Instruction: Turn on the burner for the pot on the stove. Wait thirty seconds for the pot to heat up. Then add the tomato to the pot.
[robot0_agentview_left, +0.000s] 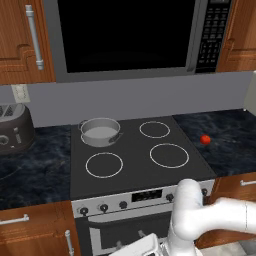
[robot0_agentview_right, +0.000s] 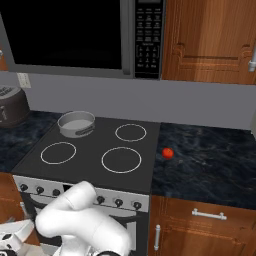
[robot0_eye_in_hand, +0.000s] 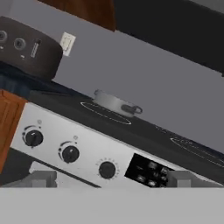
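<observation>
Down low in front of the oven, the gripper (robot0_eye_in_hand: 111, 179) hangs with its jaws spread wide and nothing between them; in the hand view its two fingertips (robot0_eye_in_hand: 41, 178) rise at the bottom edge, well apart from each other. Just past them lies the silver front panel (robot0_eye_in_hand: 87, 148) of the stove (robot0_agentview_left: 135, 160), close to the hand and tilted in that view. Three black knobs sit on it in a row: the left knob (robot0_eye_in_hand: 33, 138), the middle knob (robot0_eye_in_hand: 70, 153) and a third knob (robot0_eye_in_hand: 107, 169), with a dark display (robot0_eye_in_hand: 146, 169) beside the last. None of them is touched by the fingers; the third knob lies nearest the gap between the tips.

Beyond the panel the black glass cooktop stretches away. The pot (robot0_agentview_left: 100, 132) stands upright on the rear left ring, well apart from the hand and above it, its pale inside bare. The front left ring (robot0_agentview_left: 104, 164) in front of it carries nothing.

Off to the right of the stove, the tomato (robot0_agentview_left: 205, 139) rests on the dark counter (robot0_agentview_left: 230, 145), just beside the cooktop's edge and far from both pot and hand.

Farther back, a dark toaster (robot0_agentview_left: 15, 127) sits on the left counter, and the black microwave (robot0_agentview_left: 135, 35) hangs above the stove.
</observation>
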